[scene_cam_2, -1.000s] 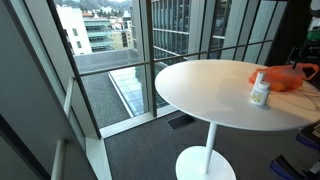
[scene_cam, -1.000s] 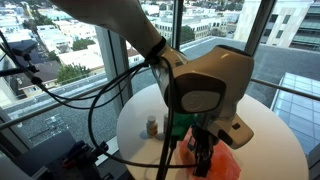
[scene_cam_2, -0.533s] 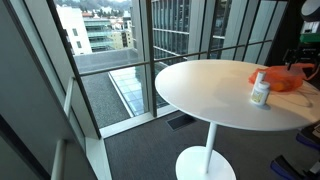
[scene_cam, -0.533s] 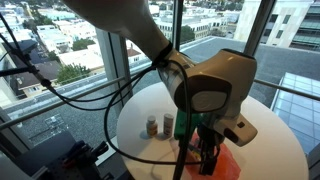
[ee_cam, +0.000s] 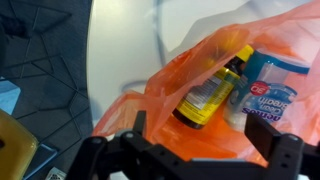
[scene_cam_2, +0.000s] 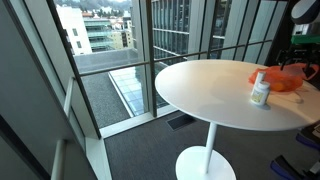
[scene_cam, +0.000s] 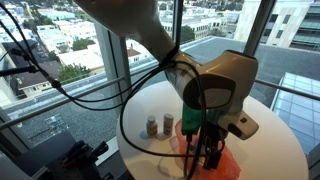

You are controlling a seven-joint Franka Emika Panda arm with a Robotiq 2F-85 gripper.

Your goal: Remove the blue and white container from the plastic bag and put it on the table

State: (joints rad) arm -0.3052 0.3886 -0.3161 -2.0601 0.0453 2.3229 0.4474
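**A:** How does the gripper [ee_cam: 200,158] stand?

**B:** Its jaws are spread wide with nothing between them, and it hovers just above the orange plastic bag [ee_cam: 160,95]. I'd call this the approach, with no grasp made yet.

**A:** And the blue and white container [ee_cam: 272,92]?

**B:** It lies in the bag, off-centre ahead of one finger and touching a yellow bottle [ee_cam: 208,95] nearer the middle. The next move is to shift over it and descend. The bottle and loose film crowd it. Small bottles [scene_cam: 152,126] stand farther off on the table [ee_cam: 120,40].

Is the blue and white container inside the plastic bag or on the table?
Inside: the wrist view shows the blue and white container in the orange plastic bag, beside a yellow bottle.
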